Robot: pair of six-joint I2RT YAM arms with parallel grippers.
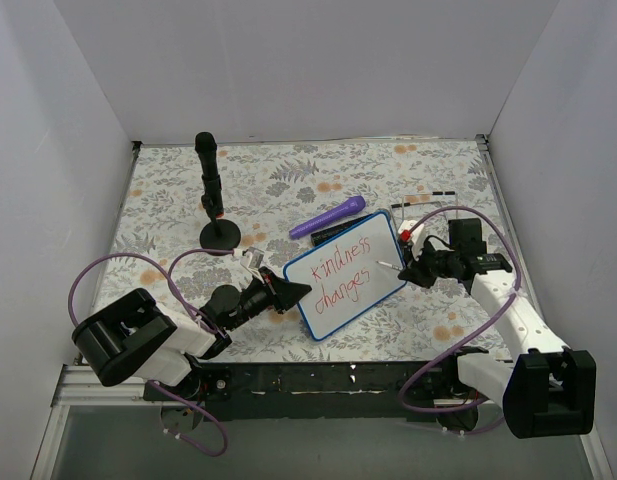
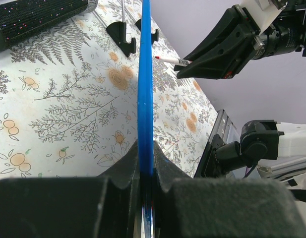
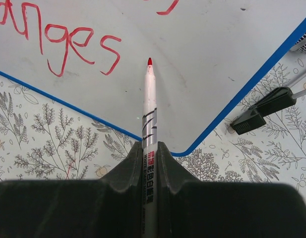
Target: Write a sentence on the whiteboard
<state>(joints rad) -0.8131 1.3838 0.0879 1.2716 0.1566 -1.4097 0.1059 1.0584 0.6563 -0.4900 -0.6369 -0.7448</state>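
**Top view.** The whiteboard [image 1: 381, 272] is being held tilted above the floral mat [image 1: 288, 180] that is covering the tabletop, toward 5 o'clock from the mat's centre. The sentence [image 1: 340, 276] is showing in red on two lines, reading "kindness changes". The left gripper [image 1: 296, 292] is closing on the board's 9 o'clock edge. The right gripper [image 1: 406, 268] is reaching in from 3 o'clock and pinching a red marker [image 1: 390, 265], whose tip is pointing over the board's blank right part. A purple microphone [image 1: 328, 217] is lying just beyond the board at 12 o'clock. A black stand [image 1: 212, 195] is standing upright well apart at 10 o'clock.

**Left wrist view.** The left gripper [image 2: 147, 166] is clamping the board's blue frame [image 2: 145, 89], which is appearing edge-on and running toward 12 o'clock, with the fingers pressing tight on both faces. The right gripper [image 2: 185, 69] is coming in from 2 o'clock with the marker's tip close to the board. Whether the tip is touching cannot be told.

**Right wrist view.** The right gripper [image 3: 150, 148] is squeezing the marker's barrel [image 3: 149, 99] between nearly closed fingers. The red tip is pointing to 12 o'clock over bare white surface, with the letters "anges" [image 3: 68, 44] lying at 10 o'clock.
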